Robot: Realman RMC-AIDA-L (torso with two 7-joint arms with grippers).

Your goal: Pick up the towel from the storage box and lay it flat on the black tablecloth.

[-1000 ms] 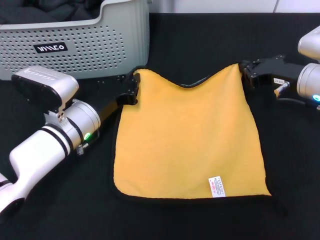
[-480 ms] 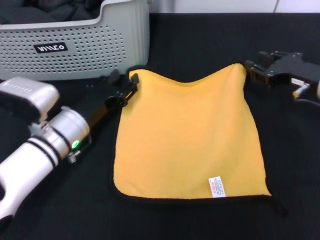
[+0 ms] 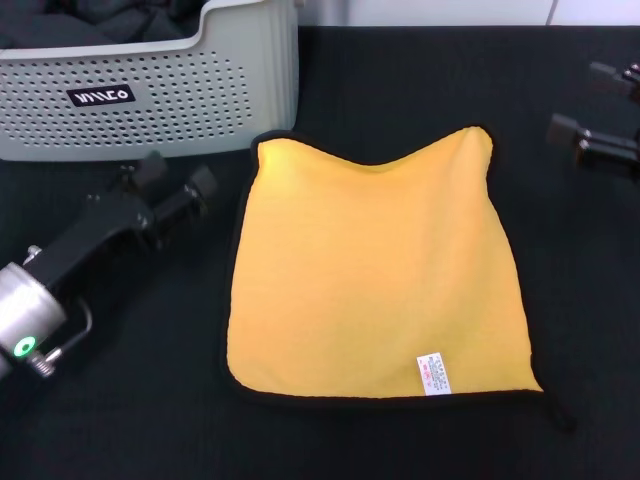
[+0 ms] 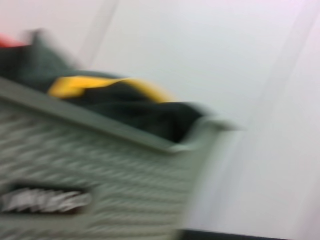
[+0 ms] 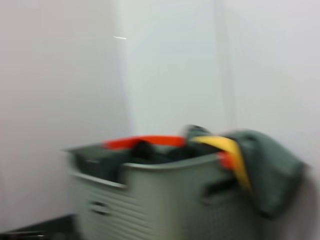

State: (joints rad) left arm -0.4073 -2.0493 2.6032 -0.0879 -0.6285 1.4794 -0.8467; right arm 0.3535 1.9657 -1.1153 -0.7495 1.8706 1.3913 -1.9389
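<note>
The towel [image 3: 375, 270] lies spread on the black tablecloth [image 3: 400, 440], yellow face up, black hem around it, white tag near its front right corner. Neither gripper touches it. My left gripper [image 3: 177, 180] is open and empty, left of the towel's far left corner and in front of the storage box [image 3: 150, 90]. My right gripper [image 3: 590, 105] is open and empty at the right edge, right of the towel's far right corner. The box also shows in the left wrist view [image 4: 100, 165] and the right wrist view [image 5: 170, 200].
Dark clothes [image 4: 135, 112] with yellow and orange cloth fill the box. A white wall [image 3: 430, 10] runs behind the table.
Both grippers have let go of the towel's far corners and drawn outward, the left one to the left and nearer me, the right one to the right. The towel lies still.
</note>
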